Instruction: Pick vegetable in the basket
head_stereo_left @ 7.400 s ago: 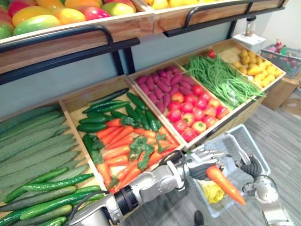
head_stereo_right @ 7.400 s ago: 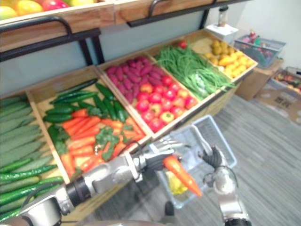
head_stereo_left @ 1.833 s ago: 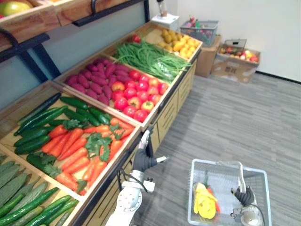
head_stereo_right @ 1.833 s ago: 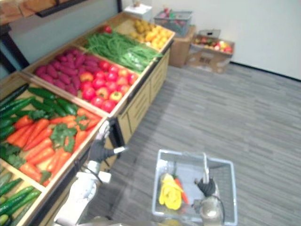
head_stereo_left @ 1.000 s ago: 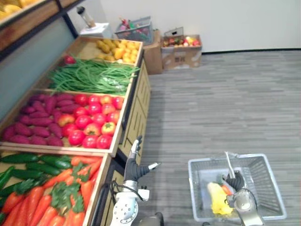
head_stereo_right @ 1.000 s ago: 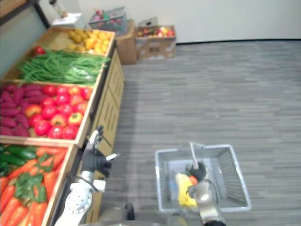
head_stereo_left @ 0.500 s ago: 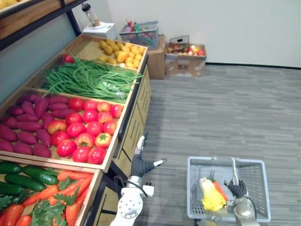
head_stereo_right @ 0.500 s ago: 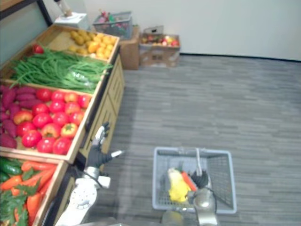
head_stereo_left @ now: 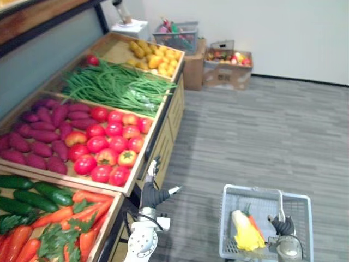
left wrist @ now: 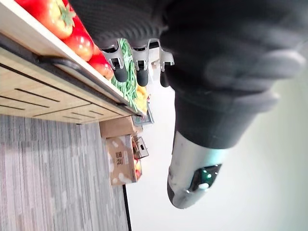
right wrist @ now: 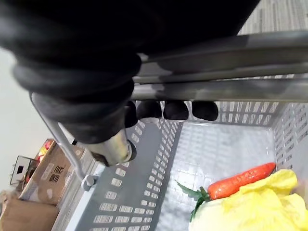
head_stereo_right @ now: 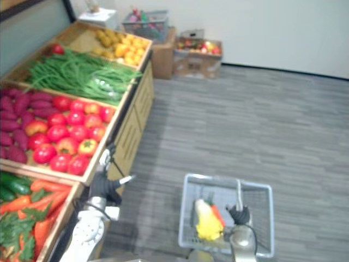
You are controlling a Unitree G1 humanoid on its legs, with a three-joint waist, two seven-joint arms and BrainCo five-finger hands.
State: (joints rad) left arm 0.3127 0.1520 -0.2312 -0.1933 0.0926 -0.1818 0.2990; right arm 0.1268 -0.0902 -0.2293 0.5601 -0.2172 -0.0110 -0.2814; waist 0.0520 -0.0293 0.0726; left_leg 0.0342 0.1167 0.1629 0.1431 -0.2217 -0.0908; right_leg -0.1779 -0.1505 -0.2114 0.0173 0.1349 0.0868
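A grey plastic basket (head_stereo_left: pixel 260 191) hangs low over the floor at the lower right. My right hand (head_stereo_left: pixel 283 226) is shut on the basket's handle (right wrist: pixel 207 89), fingers curled round the bar. Inside lie an orange carrot (right wrist: pixel 239 181) with green leaves and a yellow vegetable (head_stereo_left: pixel 243 232) beside it. The carrot (head_stereo_left: pixel 254 225) rests against the yellow one. My left hand (head_stereo_left: pixel 150 191) is open and holds nothing, fingers (left wrist: pixel 137 62) straight, beside the front edge of the produce stand.
The wooden stand on the left holds tomatoes (head_stereo_left: pixel 112 143), green beans (head_stereo_left: pixel 117 86), purple sweet potatoes (head_stereo_left: pixel 35 131), carrots (head_stereo_left: pixel 82 234), cucumbers (head_stereo_left: pixel 30 191) and yellow fruit (head_stereo_left: pixel 152 54). Cardboard boxes (head_stereo_left: pixel 226 68) stand by the far wall. Grey floor (head_stereo_left: pixel 262 131) stretches to the right.
The carrot that my left hand held over the basket now lies inside it. The left hand has drawn back to the stand's edge. The camera has turned right.
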